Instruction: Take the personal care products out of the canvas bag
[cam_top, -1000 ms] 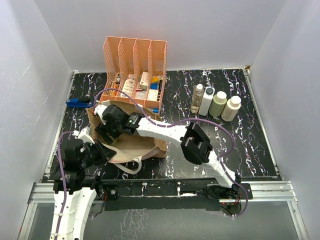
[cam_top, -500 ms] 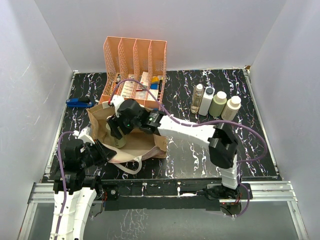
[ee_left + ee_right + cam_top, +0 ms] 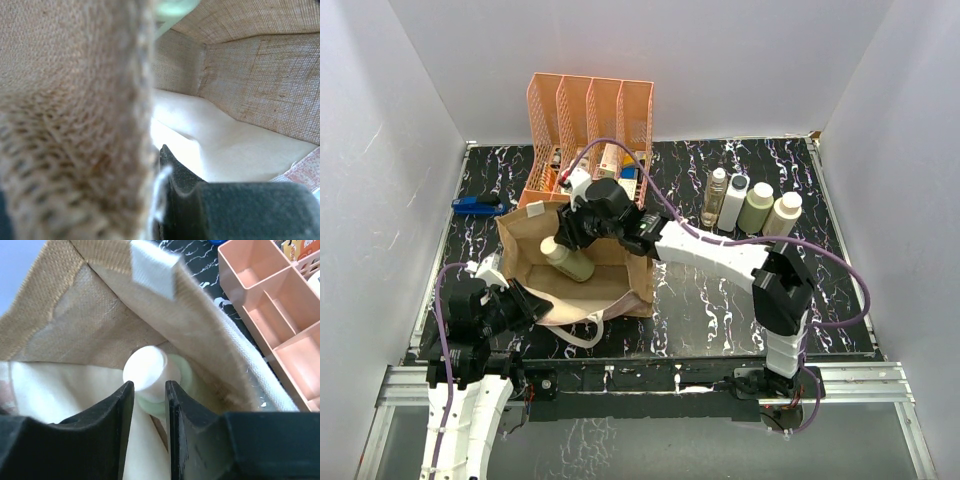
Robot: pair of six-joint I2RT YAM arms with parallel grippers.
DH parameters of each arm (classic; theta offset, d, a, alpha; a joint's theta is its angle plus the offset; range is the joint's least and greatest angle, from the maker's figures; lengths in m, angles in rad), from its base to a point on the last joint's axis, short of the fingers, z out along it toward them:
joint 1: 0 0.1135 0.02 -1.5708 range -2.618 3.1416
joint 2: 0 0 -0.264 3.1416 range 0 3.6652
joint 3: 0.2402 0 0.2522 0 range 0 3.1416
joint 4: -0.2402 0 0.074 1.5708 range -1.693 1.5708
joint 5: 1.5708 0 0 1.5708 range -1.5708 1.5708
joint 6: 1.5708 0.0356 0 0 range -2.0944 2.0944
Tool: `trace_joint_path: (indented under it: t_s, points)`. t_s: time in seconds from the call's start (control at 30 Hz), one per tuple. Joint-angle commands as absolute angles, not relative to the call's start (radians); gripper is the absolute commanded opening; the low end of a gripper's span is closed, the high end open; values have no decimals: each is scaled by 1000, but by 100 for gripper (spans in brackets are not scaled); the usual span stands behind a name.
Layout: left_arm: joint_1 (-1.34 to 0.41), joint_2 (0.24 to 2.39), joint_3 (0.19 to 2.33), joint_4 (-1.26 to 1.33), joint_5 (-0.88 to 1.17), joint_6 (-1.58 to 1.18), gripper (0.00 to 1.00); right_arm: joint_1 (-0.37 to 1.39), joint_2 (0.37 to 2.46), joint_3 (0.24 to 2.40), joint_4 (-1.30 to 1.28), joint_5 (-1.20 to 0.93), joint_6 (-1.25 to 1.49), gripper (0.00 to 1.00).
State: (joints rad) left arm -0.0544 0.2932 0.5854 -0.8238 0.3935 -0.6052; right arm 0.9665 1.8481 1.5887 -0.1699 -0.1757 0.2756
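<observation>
The tan canvas bag lies open at the near left. My right gripper is over its mouth, closing near the cream cap of a pale olive-green bottle that lies tilted inside the bag. In the right wrist view the cap lies beyond the fingertips beside the bag wall. My left gripper is shut on the bag's near-left rim; its view shows blurred canvas and one dark finger. Several bottles stand at the back right: clear, white, olive and cream.
An orange slotted file rack holding small boxes stands just behind the bag, also in the right wrist view. A blue object lies at the left edge. White walls close the table on three sides.
My right gripper has risen from deep in the bag and moved back and right, leaving the olive-green bottle in the bag. The left gripper has stayed on the bag's rim.
</observation>
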Motion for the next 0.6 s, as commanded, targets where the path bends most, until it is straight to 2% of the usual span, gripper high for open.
trace_joint_path:
  t_s: [0.0, 0.13, 0.27, 0.37, 0.57]
  points:
    - [-49, 287, 584, -829, 415, -595, 0, 994, 1920, 1623, -164, -95, 186, 33]
    - [-51, 287, 584, -827, 426, -587, 0, 1033, 1958, 1702, -283, 23, 105, 40]
    - [-49, 288, 584, -827, 422, -592, 0, 1058, 1951, 1712, -322, 77, 59, 65]
    - [-50, 287, 584, -827, 422, -591, 0, 1067, 1946, 1731, -361, 94, 38, 78]
    - [-51, 287, 583, -825, 423, -591, 0, 1071, 1922, 1729, -399, 85, -18, 92]
